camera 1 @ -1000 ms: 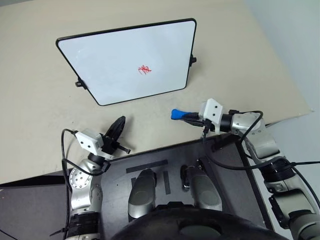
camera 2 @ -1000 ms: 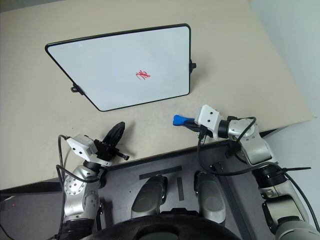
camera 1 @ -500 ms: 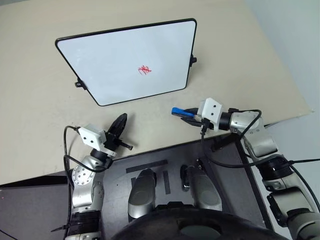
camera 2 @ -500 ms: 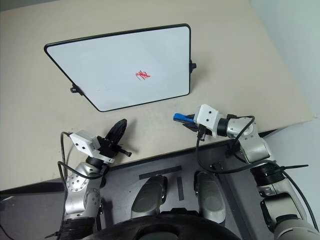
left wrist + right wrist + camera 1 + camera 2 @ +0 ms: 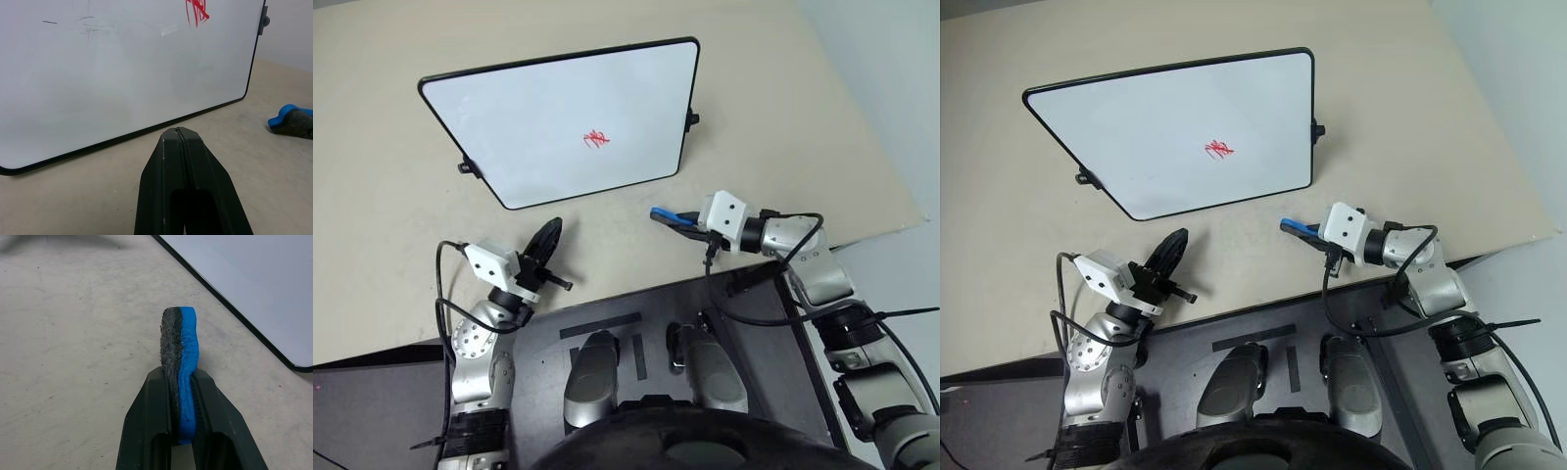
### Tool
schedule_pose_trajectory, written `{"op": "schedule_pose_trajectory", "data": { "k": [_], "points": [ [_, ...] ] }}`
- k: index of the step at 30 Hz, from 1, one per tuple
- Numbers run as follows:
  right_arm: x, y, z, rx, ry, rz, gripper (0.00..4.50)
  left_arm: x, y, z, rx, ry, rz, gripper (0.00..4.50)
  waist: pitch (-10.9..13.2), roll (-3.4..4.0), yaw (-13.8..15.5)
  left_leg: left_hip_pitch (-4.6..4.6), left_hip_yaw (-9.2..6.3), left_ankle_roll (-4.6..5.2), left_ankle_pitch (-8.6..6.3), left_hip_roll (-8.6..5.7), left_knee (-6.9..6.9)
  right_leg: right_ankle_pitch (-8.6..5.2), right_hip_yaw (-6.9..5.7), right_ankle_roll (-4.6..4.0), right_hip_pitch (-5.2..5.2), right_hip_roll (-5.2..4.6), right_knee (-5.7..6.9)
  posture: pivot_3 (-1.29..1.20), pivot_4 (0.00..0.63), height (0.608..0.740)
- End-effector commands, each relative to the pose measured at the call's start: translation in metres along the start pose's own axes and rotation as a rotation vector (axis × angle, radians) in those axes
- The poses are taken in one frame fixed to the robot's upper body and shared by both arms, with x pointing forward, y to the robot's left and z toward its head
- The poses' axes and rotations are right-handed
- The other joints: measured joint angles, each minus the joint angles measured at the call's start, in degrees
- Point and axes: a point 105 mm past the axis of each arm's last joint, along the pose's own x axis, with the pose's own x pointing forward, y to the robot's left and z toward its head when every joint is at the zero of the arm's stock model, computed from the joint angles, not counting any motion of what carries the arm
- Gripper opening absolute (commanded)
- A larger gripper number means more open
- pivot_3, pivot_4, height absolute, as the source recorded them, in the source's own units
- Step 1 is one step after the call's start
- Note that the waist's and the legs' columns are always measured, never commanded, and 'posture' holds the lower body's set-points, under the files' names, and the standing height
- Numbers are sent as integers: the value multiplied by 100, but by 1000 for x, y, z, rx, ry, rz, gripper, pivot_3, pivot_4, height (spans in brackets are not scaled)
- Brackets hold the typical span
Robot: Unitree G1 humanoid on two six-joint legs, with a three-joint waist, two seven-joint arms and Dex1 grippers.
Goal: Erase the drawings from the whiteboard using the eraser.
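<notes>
Pinching the eraser (image 5: 180,367) tight, the right gripper (image 5: 677,223) is holding it down at the table (image 5: 803,127) top, just off the whiteboard's (image 5: 529,117) near corner, with the blue tip poking forward. The left gripper (image 5: 546,244) is idling with fingers pressed together on nothing. The drawings (image 5: 596,139) are sitting untouched mid-board, so all the wiping is, by my reckoning, waiting.

Even, diffuse overhead light keeps the beige table (image 5: 391,235) bright with soft, faint shadows, a pale sheen lies on the whiteboard (image 5: 122,73) beyond the left fingers (image 5: 171,161), and the eraser (image 5: 181,357) between the right fingers (image 5: 156,421) looks sharp.
</notes>
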Motion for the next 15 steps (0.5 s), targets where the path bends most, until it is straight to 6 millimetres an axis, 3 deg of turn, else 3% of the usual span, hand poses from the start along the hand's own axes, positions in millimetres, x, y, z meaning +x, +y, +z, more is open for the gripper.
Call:
{"op": "schedule_pose_trajectory", "data": {
  "k": [1, 3, 4, 8, 15],
  "points": [
    [-3, 3, 10, 17, -46, 24, 168, 1, 1, 7, 14, -26, -7, 0, 0, 0, 0, 0, 0, 0, 0, 0, 0, 0, 0, 0, 0, 0, 0, 0, 150, 740],
    [-3, 4, 10, 20, -44, 24, 168, 2, 0, 8, 14, -26, -8, 0, 0, 0, 0, 0, 0, 0, 0, 0, 0, -1, 0, 1, 0, 0, 0, 0, 150, 740],
    [-3, 4, 10, 20, -42, 23, 876, 3, -1, 8, 14, -27, -9, 0, 0, 0, 0, 0, 1, 0, 0, 0, 0, -1, 0, 0, 0, 0, 0, 0, 150, 740],
    [-3, 5, 9, 15, -38, 27, 2072, 4, -3, 10, 15, -30, -12, 0, 0, 0, 0, 0, 1, 0, 0, 0, 0, -1, 0, 0, 0, 0, 0, 0, 150, 740],
    [-3, 6, 11, 34, -52, 35, 2072, 4, -7, 15, 17, -35, -16, 0, 0, 0, 0, 0, 1, 0, 0, 0, 0, -1, 0, 0, 0, 0, 0, 0, 150, 740]
  ]
}}
